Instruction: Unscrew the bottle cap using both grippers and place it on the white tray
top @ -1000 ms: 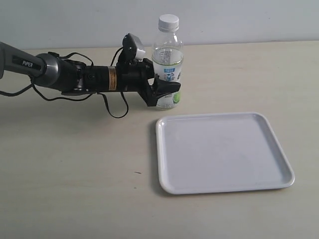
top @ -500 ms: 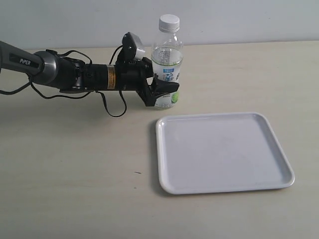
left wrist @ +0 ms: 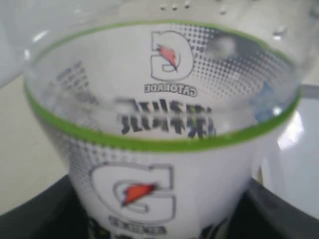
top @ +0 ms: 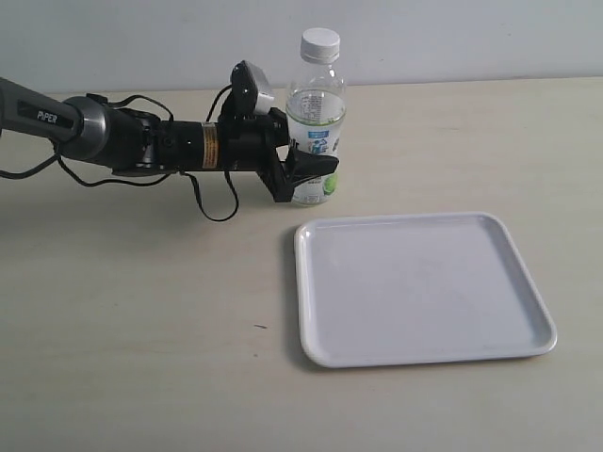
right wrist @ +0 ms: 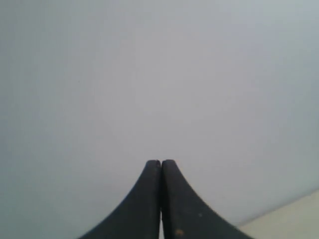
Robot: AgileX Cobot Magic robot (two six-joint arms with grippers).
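Gatorade bottle stands upright on the tan table, just beyond the far-left corner of the white tray; close to the rim, but the two don't touch. Its bottle cap, white w/ ribbed side, sits on the neck at the top, so it's up above & behind that same tray corner, not on the tray. Tray lies flat on the table.

L gripper reaches in level from out past the tray's far-left corner, on a black-&-silver PiPER arm w/ black cables looping down toward the table. Jaws are partway apart & clamped round the bottle's lower half, at the label. In the left wrist view the label fills the pic, w/ a black finger against each side. So the L gripper holds the bottle body, not the cap.

R gripper shows only in the right wrist view: jaws pressed tight together, fingers touching along their inner edges, facing a pale grey wall. It's outside the ext. view, so its place rel. to the tray can't be told.
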